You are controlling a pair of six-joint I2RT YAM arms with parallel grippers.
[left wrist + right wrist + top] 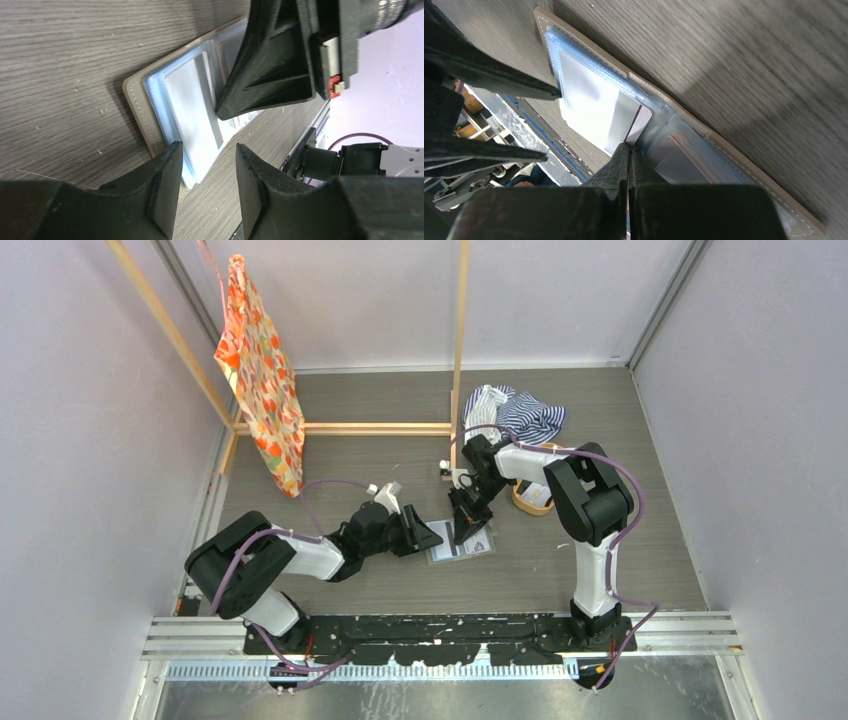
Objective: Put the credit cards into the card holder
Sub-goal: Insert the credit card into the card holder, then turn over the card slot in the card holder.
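Left gripper [207, 162] parted, right gripper [628, 150] pressed together, both angled low

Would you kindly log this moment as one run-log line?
stage: card insertion | right gripper: shut on pale whitish card, partly in clear sleeve | left gripper: open, at edge of grey-taupe leather-like card holder

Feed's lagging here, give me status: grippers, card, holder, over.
Left gripper open, at edge of card holder. Right gripper shut on credit card, its end at the sleeves. Nothing seen blocking.
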